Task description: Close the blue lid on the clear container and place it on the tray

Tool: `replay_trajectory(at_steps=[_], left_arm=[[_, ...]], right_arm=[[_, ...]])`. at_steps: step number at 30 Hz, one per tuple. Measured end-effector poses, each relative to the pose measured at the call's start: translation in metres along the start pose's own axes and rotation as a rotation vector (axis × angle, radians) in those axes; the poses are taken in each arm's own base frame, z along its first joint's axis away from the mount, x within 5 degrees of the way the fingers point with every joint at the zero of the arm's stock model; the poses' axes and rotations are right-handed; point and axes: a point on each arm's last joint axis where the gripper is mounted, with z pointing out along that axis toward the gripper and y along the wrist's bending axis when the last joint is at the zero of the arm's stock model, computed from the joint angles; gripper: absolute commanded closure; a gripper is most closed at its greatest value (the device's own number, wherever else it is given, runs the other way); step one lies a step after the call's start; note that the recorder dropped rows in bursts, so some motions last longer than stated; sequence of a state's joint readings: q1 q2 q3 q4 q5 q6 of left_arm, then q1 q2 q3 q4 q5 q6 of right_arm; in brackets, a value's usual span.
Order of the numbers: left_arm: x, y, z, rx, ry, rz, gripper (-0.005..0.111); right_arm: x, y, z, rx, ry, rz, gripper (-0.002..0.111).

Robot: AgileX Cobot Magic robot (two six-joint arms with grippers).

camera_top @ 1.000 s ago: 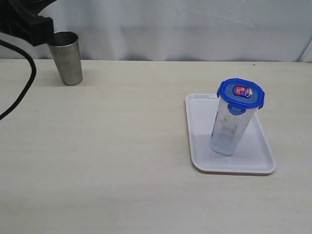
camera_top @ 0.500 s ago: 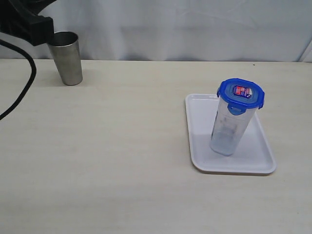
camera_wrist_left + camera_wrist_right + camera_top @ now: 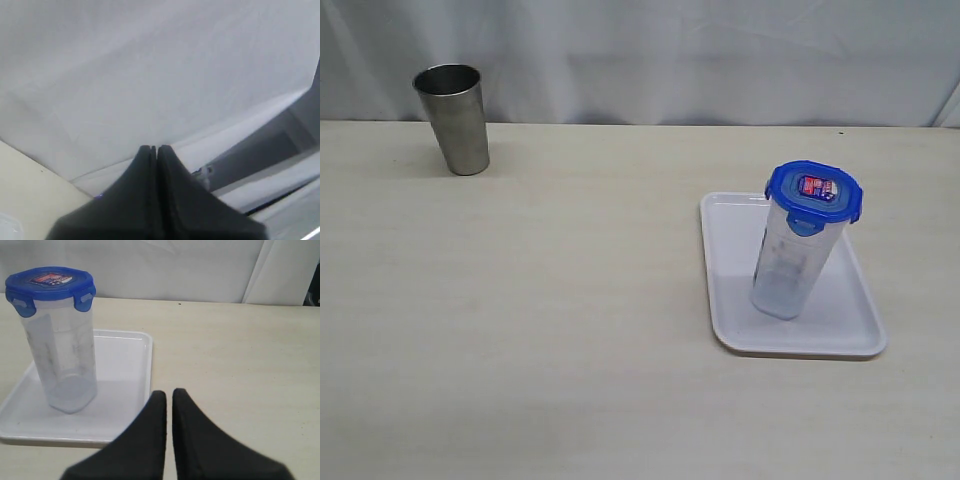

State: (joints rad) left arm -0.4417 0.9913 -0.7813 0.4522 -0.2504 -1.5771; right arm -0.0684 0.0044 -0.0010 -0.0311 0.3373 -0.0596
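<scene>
We take this for a robot lab test bench rather than a home or a kitchen: a pale wood-grain table (image 3: pixel 570 320) fills the exterior view, and a white cloth backdrop (image 3: pixel 670 50) hangs in soft folds just behind its far edge, closing off any room beyond. On the table we see only a few plain props, well apart: a steel cup (image 3: pixel 455 118), and a white tray (image 3: pixel 730 290) bearing a clear container (image 3: pixel 785 270). Both wrist views show black robot fingers, the left gripper (image 3: pixel 154 148) and the right gripper (image 3: pixel 169 392)
</scene>
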Motion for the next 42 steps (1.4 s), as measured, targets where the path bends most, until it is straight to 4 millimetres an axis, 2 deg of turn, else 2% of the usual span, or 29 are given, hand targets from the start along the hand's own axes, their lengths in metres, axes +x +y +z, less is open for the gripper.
replay_trajectory(at_steps=[3, 6, 8, 9, 10, 12, 16, 18, 30, 42], left_arm=[[0.001, 0.013, -0.013, -0.077, -0.042, -0.177, 0.107], [0.002, 0.018, -0.030, -0.116, -0.065, -0.154, 0.107], [0.003, 0.021, -0.044, -0.073, -0.101, 0.043, 0.107], [0.003, 0.022, -0.054, -0.020, -0.142, 0.244, 0.107], [0.004, 0.022, -0.059, 0.001, -0.157, 0.326, 0.107], [0.013, 0.026, -0.083, 0.065, -0.193, 0.683, 0.107], [0.021, 0.035, -0.110, 0.054, -0.223, 1.025, 0.107], [0.021, 0.039, -0.120, 0.012, -0.228, 1.124, 0.107], [0.021, 0.064, -0.156, -0.167, -0.361, 1.228, 0.107], [0.028, 0.081, -0.179, -0.315, -0.451, 1.339, 0.107]], right_arm=[[0.000, 0.000, 0.000, 0.000, 0.000, 0.000, 0.104], [0.000, 0.000, 0.000, 0.000, 0.000, 0.000, 0.104], [0.000, 0.000, 0.000, 0.000, 0.000, 0.000, 0.104], [0.000, 0.000, 0.000, 0.000, 0.000, 0.000, 0.104], [0.000, 0.000, 0.000, 0.000, 0.000, 0.000, 0.104], [0.000, 0.000, 0.000, 0.000, 0.000, 0.000, 0.104], [0.000, 0.000, 0.000, 0.000, 0.000, 0.000, 0.104], [0.000, 0.000, 0.000, 0.000, 0.000, 0.000, 0.104], [0.000, 0.000, 0.000, 0.000, 0.000, 0.000, 0.104], [0.000, 0.000, 0.000, 0.000, 0.000, 0.000, 0.104]])
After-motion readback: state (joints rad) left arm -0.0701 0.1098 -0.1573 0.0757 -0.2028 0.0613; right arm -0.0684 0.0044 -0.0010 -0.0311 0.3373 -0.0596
